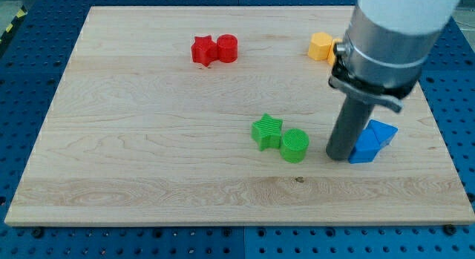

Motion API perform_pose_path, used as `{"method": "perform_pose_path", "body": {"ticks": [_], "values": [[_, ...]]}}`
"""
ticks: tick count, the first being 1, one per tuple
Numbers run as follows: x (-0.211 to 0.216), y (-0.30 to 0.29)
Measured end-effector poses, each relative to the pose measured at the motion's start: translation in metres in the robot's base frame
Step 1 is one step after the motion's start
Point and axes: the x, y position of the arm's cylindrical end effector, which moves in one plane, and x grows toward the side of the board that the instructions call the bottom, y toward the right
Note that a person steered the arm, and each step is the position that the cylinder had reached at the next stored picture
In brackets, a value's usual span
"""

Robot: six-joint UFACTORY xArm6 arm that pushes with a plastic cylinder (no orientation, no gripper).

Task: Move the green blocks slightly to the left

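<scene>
A green star block (266,131) and a green cylinder block (295,145) lie touching each other near the board's middle, toward the view's bottom. My tip (339,155) rests on the board just to the right of the green cylinder, with a small gap between them. The tip stands against the left side of the blue blocks (371,141).
A red star block (202,50) and a red cylinder block (227,48) sit touching at the view's top left of centre. An orange block (320,46) and a yellow block beside it, partly hidden by the arm, sit at the top right. The wooden board (148,155) has edges all round.
</scene>
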Motion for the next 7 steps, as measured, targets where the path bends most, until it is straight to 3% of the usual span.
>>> {"method": "perform_pose_path", "body": {"ticks": [1, 3, 4, 6, 7], "values": [[0.026, -0.007], [0.025, -0.062], [0.024, -0.049], [0.024, 0.039], [0.023, 0.023]]}}
